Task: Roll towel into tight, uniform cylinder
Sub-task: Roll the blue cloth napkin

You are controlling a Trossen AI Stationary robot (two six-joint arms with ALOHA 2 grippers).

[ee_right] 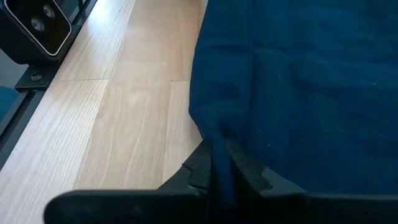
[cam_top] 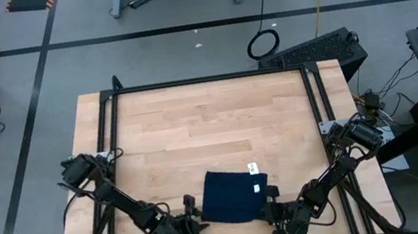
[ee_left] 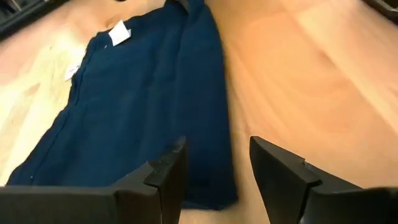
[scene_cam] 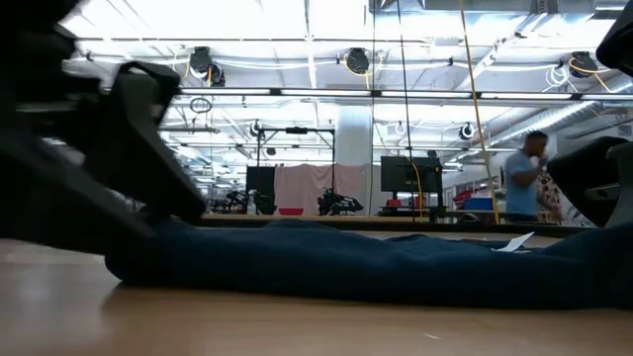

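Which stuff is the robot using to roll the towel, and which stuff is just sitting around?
For the job:
- towel
- right gripper, pinching the towel's edge
- left gripper, open at the towel's other side

Just around:
- white tag on the towel
- table
- black ring on the floor

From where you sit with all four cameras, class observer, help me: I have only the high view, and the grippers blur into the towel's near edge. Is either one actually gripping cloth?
Observer: Yes. The right gripper is shut on a pinched fold of the towel, as the right wrist view shows.
Operator: And the left one?
Observer: The left gripper is open; its fingers hold nothing, with the towel's corner just ahead of them.
Operator: Is the towel rolled yet?
Observer: No. In the low view it lies as a low, flattish heap on the table, with its white tag showing on top.
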